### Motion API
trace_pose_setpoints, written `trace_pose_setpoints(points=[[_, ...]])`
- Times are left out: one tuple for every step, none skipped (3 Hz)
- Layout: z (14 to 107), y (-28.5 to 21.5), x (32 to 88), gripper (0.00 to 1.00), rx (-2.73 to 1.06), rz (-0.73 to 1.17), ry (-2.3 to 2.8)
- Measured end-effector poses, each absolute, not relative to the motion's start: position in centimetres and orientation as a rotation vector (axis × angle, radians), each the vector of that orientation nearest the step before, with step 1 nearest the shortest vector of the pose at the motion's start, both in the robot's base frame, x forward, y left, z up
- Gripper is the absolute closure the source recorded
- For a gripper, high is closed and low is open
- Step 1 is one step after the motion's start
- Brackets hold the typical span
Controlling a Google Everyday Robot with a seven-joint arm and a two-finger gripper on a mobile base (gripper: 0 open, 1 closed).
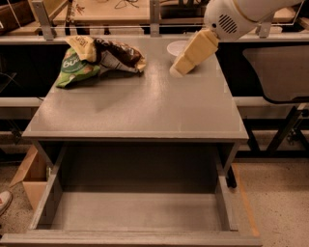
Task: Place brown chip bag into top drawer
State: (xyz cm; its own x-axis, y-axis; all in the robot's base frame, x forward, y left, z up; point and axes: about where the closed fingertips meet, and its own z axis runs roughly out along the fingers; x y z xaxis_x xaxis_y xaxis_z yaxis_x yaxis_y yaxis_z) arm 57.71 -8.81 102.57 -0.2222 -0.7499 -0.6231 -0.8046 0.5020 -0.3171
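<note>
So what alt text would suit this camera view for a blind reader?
A robot's cream-coloured hand hovers over the back right of a grey cabinet top, in front of a small white bowl. At the back left, a crumpled dark brown foil chip bag rests against a green chip bag. Below, the wide, shallow grey metal top drawer stands pulled open.

Matt grey metal desk (pixel 145 106) and top drawer (pixel 135 212), crinkled glossy foil brown chip bag (pixel 118 53), smooth cream plastic gripper (pixel 181 66) above desk's far right

A smooth white rounded arm (pixel 244 13) with a patch of small dark vent holes ends in a cream-yellow, tapering gripper (pixel 179 69) above the tabletop's (pixel 145 108) far right side.
</note>
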Motion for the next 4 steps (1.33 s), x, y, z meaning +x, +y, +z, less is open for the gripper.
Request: trace_pose_setpoints(points=[[102.2,-8.0,59.4,0.0,-1.248,0.125,1.971],[101.5,-5.8,62.6,0.0,-1.221,0.178,1.921],[100.7,-2.0,64.9,0.0,-1.203,0.152,1.882],[98.3,2.1,67.6,0.0,-1.209,0.062,1.873]])
